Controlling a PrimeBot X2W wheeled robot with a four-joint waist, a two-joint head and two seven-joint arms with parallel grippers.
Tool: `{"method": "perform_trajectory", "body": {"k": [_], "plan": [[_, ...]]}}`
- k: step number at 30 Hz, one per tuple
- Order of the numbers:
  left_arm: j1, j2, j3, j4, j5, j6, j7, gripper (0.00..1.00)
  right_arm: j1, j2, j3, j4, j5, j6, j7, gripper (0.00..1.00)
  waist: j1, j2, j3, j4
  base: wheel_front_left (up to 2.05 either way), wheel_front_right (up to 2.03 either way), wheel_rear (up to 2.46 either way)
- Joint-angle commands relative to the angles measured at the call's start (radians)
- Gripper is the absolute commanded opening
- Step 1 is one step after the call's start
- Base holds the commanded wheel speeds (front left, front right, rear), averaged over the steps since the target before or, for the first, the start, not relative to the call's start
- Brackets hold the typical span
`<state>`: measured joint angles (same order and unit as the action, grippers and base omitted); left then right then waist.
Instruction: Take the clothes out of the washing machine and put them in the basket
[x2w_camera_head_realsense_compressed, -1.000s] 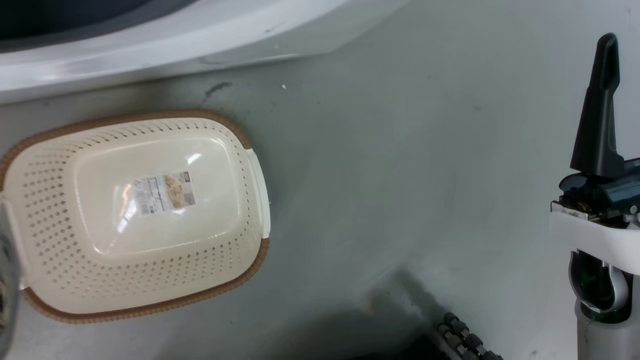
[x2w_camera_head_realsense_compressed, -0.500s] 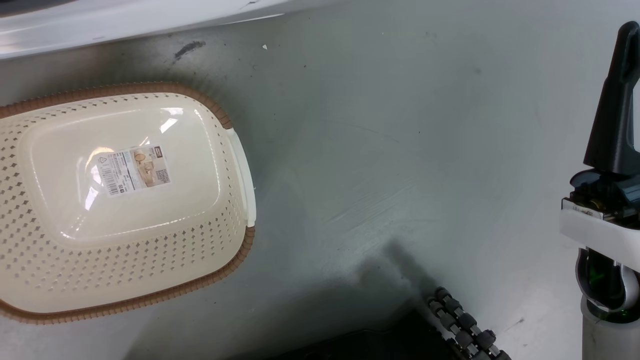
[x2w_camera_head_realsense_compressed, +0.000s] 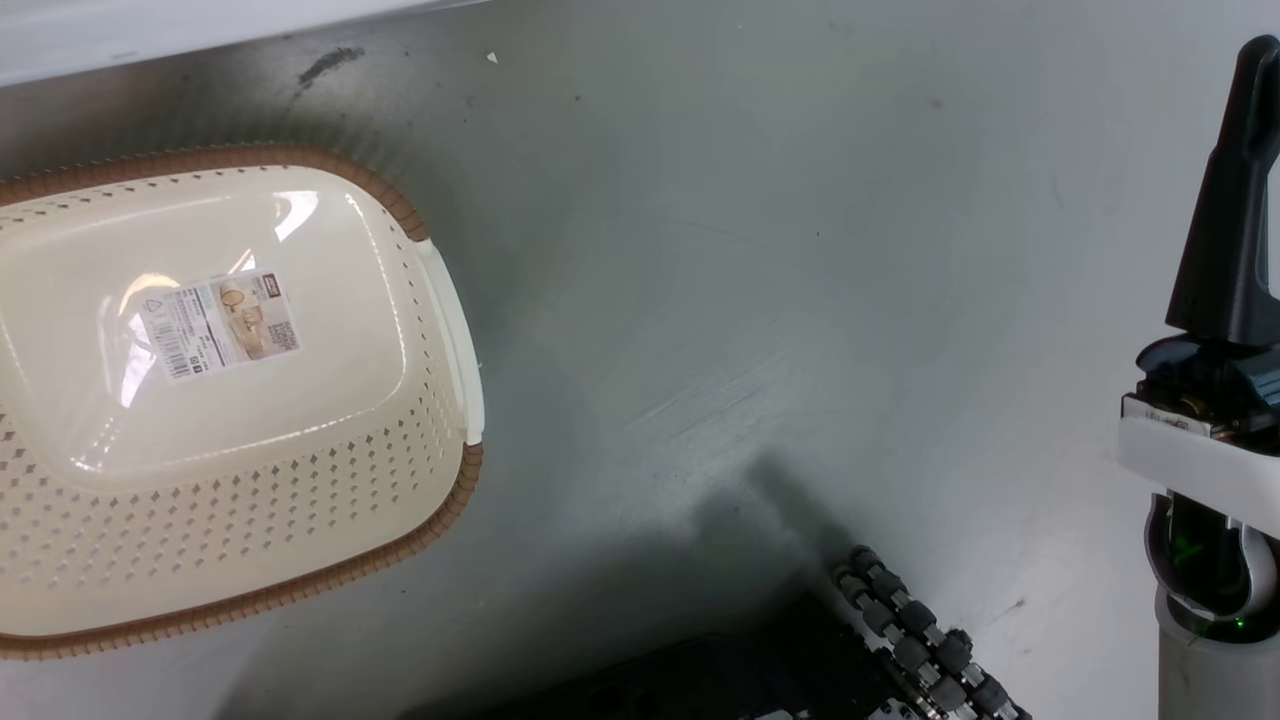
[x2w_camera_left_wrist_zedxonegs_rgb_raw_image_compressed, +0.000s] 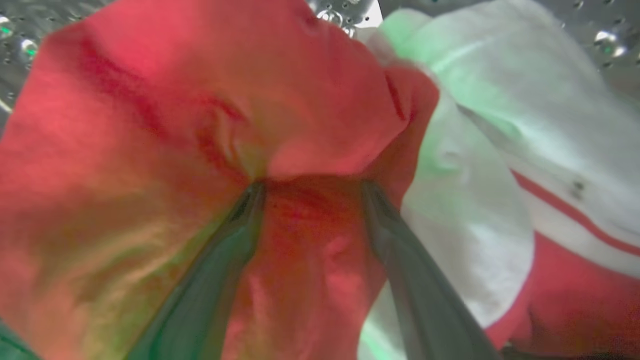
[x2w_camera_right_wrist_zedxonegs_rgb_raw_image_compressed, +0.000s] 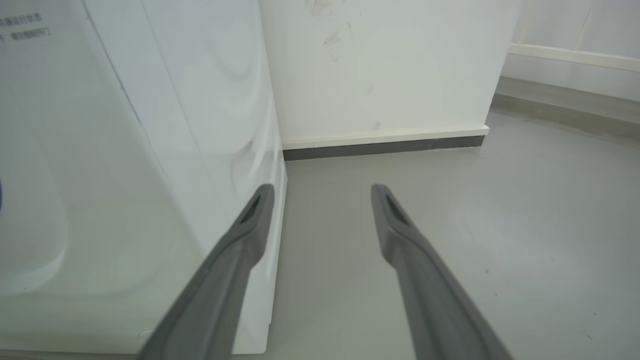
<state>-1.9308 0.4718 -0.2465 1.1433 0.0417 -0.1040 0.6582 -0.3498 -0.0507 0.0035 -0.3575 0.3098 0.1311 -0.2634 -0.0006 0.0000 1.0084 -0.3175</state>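
Left claw (x2w_camera_left_wrist_zedxonegs_rgb_raw_image_compressed: 310, 187) spread, unclenched, a fold of the clothes (x2w_camera_left_wrist_zedxonegs_rgb_raw_image_compressed: 150, 125) between its fingers (x2w_camera_left_wrist_zedxonegs_rgb_raw_image_compressed: 220, 260) in the drum (x2w_camera_left_wrist_zedxonegs_rgb_raw_image_compressed: 615, 45); right claw (x2w_camera_right_wrist_zedxonegs_rgb_raw_image_compressed: 322, 187) released; basket (x2w_camera_head_realsense_compressed: 250, 510) empty, so whole transfer remains.

We record the clothes (x2w_camera_left_wrist_zedxonegs_rgb_raw_image_compressed: 150, 125) as bright red at left with white panels and a thin red stripe at right, the basket (x2w_camera_head_realsense_compressed: 250, 520) as cream with diamond-perforated walls and a brown rim, the washing machine (x2w_camera_right_wrist_zedxonegs_rgb_raw_image_compressed: 125, 175) as white, and the floor (x2w_camera_head_realsense_compressed: 750, 250) as grey.
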Motion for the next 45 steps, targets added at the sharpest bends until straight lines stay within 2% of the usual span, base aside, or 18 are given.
{"method": "perform_trajectory", "body": {"k": [1,2,3,4,5,11,21,30,39,45], "plan": [[0.003,0.004,-0.007,0.003,0.008,0.008,-0.002,1.0,-0.019,0.001,0.001,-0.004,0.006,-0.001,-0.002,1.0,0.0006,0.0,0.008,-0.004,0.0,0.0,0.0],[0.006,0.006,-0.008,0.009,0.006,0.009,0.008,1.0,-0.021,0.001,0.0,-0.003,0.007,-0.001,-0.002,1.0,0.0006,0.0,0.009,-0.004,0.0,0.0,0.0],[0.01,0.007,-0.011,0.014,0.006,0.011,0.014,0.9,-0.022,0.001,0.0,-0.001,0.008,-0.001,-0.002,1.0,0.0006,0.0,0.01,-0.005,0.0,0.0,0.0],[0.012,0.007,-0.015,0.018,0.004,0.01,0.019,0.31,-0.024,0.001,-0.001,0.001,0.01,-0.001,-0.002,1.0,0.0006,0.0,0.01,-0.005,0.0,0.0,0.0],[0.013,0.007,-0.016,0.018,0.001,0.009,0.018,0.0,-0.026,0.001,-0.002,0.002,0.012,-0.001,-0.002,1.0,0.0006,0.0,0.01,-0.005,0.0,0.0,0.0],[0.037,0.023,-0.027,0.018,-0.007,-0.004,-0.014,0.0,-0.029,0.001,-0.007,0.01,0.014,-0.001,-0.002,1.0,0.0006,0.0,-0.005,-0.004,0.0,0.0,0.0],[0.177,0.033,-0.022,0.009,-0.072,-0.019,-0.293,0.0,-0.02,0.001,-0.016,0.028,-0.013,-0.001,-0.002,1.0,0.0006,0.0,-0.129,0.018,0.0,0.0,0.0],[0.398,-0.028,-0.028,0.041,-0.157,-0.025,-0.558,0.0,0.045,0.0,-0.008,0.08,-0.088,-0.001,-0.002,1.0,0.0006,0.0,-0.323,0.086,0.0,0.0,0.0],[0.665,-0.093,-0.135,-0.001,-0.292,-0.025,-0.738,0.0,0.147,0.0,-0.002,0.147,-0.15,-0.001,-0.002,1.0,0.0006,0.0,-0.54,0.152,0.0,0.0,0.0],[0.833,-0.09,-0.228,-0.112,-0.385,-0.026,-0.798,0.0,0.219,0.0,0.002,0.174,-0.183,-0.001,-0.002,1.0,0.0006,0.0,-0.663,0.2,0.0,0.0,0.0]]}}
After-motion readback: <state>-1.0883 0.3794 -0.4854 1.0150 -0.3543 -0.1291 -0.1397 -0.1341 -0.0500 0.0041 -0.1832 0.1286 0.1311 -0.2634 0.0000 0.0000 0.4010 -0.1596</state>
